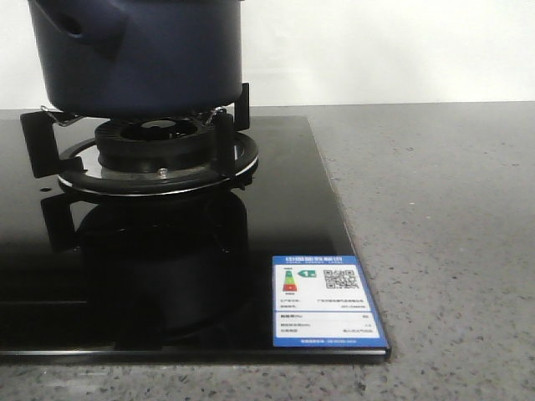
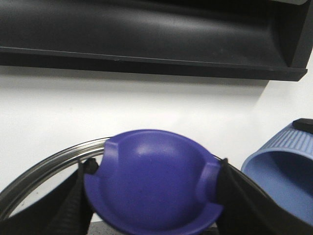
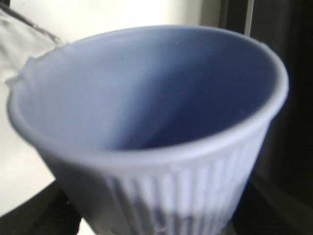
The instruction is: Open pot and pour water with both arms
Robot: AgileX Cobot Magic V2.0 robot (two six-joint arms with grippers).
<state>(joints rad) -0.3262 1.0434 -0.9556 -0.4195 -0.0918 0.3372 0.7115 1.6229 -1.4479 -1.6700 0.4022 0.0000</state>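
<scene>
- Sitting on the black burner grate (image 1: 155, 154) of the glossy black glass stovetop (image 1: 276, 217), the large round dark navy-blue pot (image 1: 138, 54) fills the upper left of the front view; its top is cropped, so its opening is not visible there. Neither arm shows in that view.
- Left gripper (image 2: 154, 183): fingers closed on either side of a rounded purple-blue lid knob (image 2: 151, 181), with the curved metal rim of a glass lid (image 2: 49, 169) beneath it. Lid appears held; whether it is clear of the pot cannot be told.
- Right gripper (image 3: 156, 225): dark fingers at each side of the pale blue ribbed plastic cup (image 3: 146, 127), apparently clamped on its lower wall. The cup looks tilted; water level unreadable, picture blurred.
- Risk 1: knob is smooth and domed; a slack grip could let the lid swing or slide out and strike the pot or glass.
- Risk 2: thin ribbed cup may deform under squeeze, slopping water early.
- Risk 3: the cup sits near the lid in the left wrist view; pouring without clearance could send water onto lid or stovetop.
</scene>
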